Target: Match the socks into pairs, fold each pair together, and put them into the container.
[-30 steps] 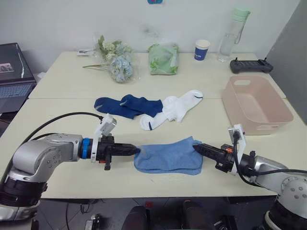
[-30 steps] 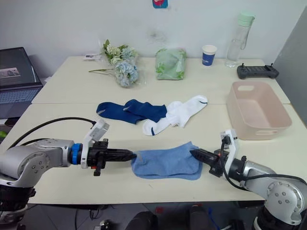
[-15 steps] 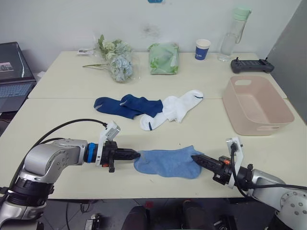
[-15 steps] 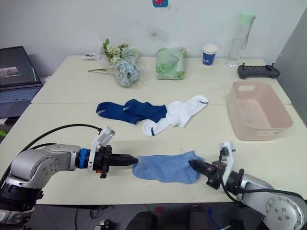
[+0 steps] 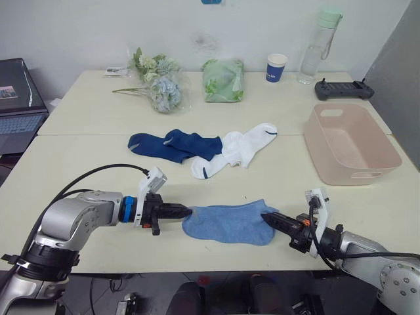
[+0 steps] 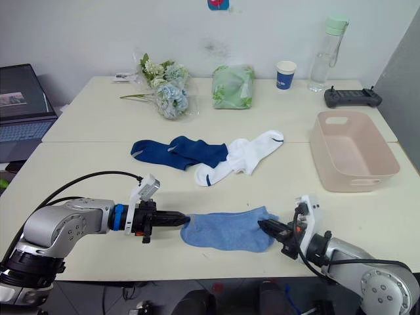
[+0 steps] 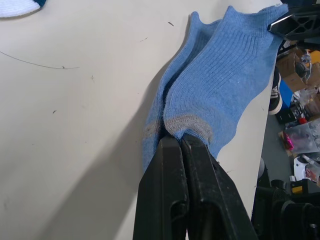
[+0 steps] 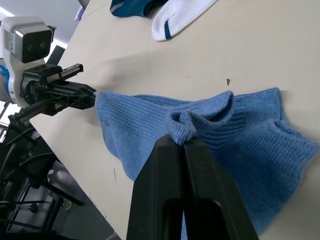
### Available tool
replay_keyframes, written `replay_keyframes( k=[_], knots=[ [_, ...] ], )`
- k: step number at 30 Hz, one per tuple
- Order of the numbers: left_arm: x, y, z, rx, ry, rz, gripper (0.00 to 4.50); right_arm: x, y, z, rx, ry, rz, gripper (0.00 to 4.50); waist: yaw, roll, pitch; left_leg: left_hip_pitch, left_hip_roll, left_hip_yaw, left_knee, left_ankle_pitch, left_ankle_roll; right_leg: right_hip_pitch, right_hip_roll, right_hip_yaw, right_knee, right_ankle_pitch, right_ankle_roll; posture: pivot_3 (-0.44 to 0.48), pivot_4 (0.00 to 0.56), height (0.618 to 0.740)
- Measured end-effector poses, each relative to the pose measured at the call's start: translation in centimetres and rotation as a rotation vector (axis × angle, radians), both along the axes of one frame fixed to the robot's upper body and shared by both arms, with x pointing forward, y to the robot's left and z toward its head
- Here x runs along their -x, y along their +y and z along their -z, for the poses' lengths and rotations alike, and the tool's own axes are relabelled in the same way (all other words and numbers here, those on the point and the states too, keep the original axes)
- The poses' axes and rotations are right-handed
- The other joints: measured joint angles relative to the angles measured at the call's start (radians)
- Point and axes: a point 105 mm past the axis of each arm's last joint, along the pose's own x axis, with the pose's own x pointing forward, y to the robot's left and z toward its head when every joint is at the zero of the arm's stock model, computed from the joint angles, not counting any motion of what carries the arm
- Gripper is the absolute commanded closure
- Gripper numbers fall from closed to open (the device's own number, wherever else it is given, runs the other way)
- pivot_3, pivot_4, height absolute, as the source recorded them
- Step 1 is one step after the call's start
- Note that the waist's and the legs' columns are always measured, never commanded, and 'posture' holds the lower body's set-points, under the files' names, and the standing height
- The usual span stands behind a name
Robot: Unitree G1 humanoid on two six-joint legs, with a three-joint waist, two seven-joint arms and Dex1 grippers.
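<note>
Now we pinch the light blue socks (image 5: 226,222) at both ends near the table's (image 5: 85,157) front edge: our left gripper (image 5: 187,211) clamps the toe end, our right gripper (image 5: 265,218) the cuff. Navy socks (image 5: 172,145) and white socks (image 5: 241,149) lie behind; the tub (image 5: 350,142) sits far right.

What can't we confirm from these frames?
- Light blue socks: the top sock covers the lower one, so their alignment is unclear.
- Navy socks: overlapped, outlines merge.
- White socks: dark marks too small to read.
- Container: near wall hides part of its floor.
</note>
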Motion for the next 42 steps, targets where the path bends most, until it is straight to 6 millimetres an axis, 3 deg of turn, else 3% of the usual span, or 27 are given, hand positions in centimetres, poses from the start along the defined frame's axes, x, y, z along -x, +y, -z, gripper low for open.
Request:
replay_keyframes(
  k=[13, 30, 36, 42],
  knots=[
    [0.2, 0.0, 1.1, -0.008, 0.016, -0.026, 4.50, -1.9, -0.9, 1.2, 0.057, -0.015, 0.048, 4.45, 0.001, 0.000, 0.000, 0.000, 0.000, 0.000, 0.000, 0.000, 0.000, 0.000, 0.000, 0.000, 0.000, 0.000, 0.000, 0.000, 0.150, 0.740],
    [-0.7, -0.4, 1.2, -0.021, -0.039, -0.054, 4.50, -1.7, -0.9, 3.0, 0.103, 0.035, 0.037, 4.45, 0.001, 0.000, 0.000, 0.000, 0.000, 0.000, 0.001, 0.000, 0.000, 0.000, 0.000, 0.000, 0.000, 0.000, 0.000, 0.000, 0.150, 0.740],
    [-0.8, -0.2, 1.6, -0.039, -0.035, -0.055, 2.99, -1.8, -1.2, 2.8, 0.105, 0.029, 0.045, 2.78, 0.001, 0.000, 0.000, 0.000, 0.000, 0.000, 0.001, 0.000, 0.000, 0.000, 0.000, 0.000, 0.000, 0.000, 0.000, 0.000, 0.150, 0.740],
    [-0.9, 0.6, 1.3, -0.056, -0.057, -0.068, 1.02, -2.4, -3.4, 1.9, 0.165, -0.018, 0.092, 0.59, 0.001, 0.000, 0.000, 0.000, 0.000, 0.000, 0.001, 0.000, 0.000, 0.001, 0.000, 0.000, 0.000, 0.000, 0.000, 0.000, 0.150, 0.740]
  ],
)
